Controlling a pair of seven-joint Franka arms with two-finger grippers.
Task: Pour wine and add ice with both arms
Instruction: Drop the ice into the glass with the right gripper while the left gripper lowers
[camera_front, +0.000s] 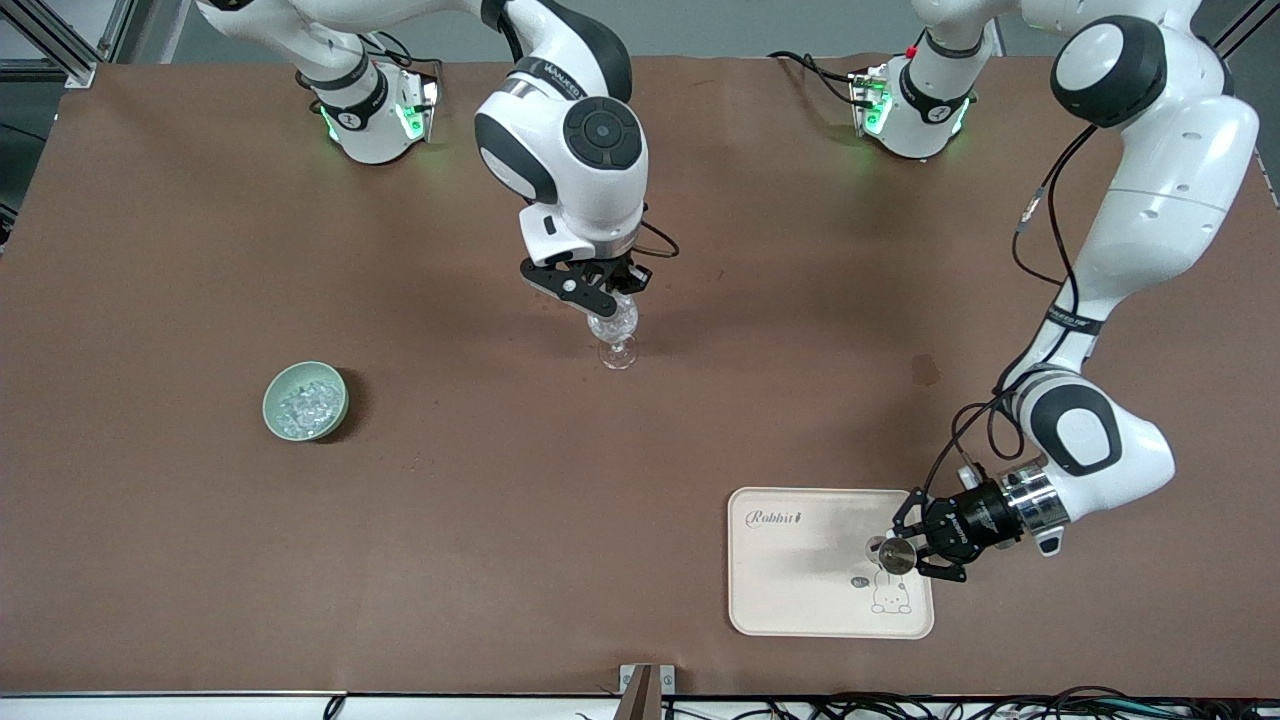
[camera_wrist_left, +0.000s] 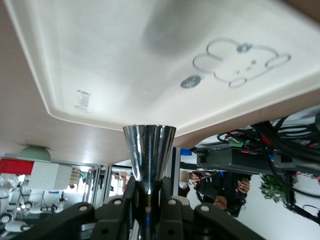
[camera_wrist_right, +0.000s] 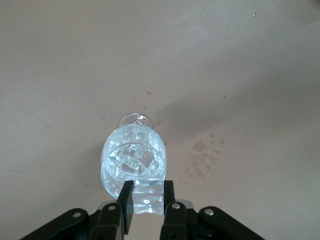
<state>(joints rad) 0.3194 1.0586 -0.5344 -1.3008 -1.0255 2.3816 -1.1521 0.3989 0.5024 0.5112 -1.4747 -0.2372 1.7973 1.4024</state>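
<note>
directly over the glass (camera_front: 617, 335), which stands mid-table, the right gripper (camera_front: 607, 296) pinches an ice cube (camera_wrist_right: 148, 196) above its rim. well apart, toward the left arm's end, the left gripper (camera_front: 912, 553) clamps the jigger (camera_front: 896, 556) upright over the tray (camera_front: 790, 600).

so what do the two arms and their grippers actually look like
Both arms, the left arm and the right arm, are glossy white with rounded shells, black bands and round black joint caps. Loose black cables trail along each. The left gripper and right gripper are black, two-fingered linkage frames. Green lights glow at both bases.
</note>
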